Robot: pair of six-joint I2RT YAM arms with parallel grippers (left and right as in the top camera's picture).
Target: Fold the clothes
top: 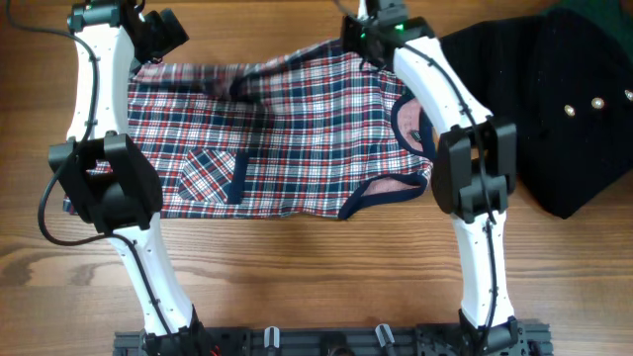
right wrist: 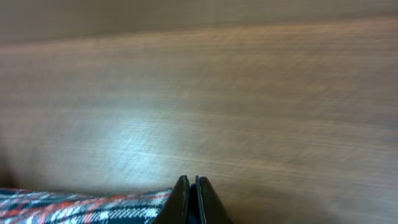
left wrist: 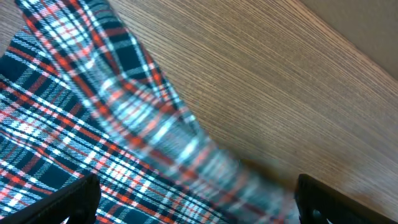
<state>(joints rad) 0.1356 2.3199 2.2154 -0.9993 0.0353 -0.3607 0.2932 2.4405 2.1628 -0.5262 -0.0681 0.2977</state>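
Observation:
The clothes (top: 287,129), a red, white and navy plaid sleeveless garment, lie spread across the table with one patch pocket (top: 213,173) showing. My left gripper (top: 163,44) is at the garment's far left corner. In the left wrist view it (left wrist: 199,208) stands wide open over a raised fold of plaid (left wrist: 124,106), one finger on each side. At the garment's far edge my right gripper (top: 371,35) sits near the shoulder. Its fingers (right wrist: 193,190) are pressed together, and the plaid corner (right wrist: 81,208) runs right up to them from the left.
A black garment with small metal studs (top: 554,99) lies at the right, close to the right arm's elbow (top: 475,168). A bit of dark green fabric (top: 603,12) shows at the far right corner. Bare wood table (top: 316,267) lies in front of the plaid.

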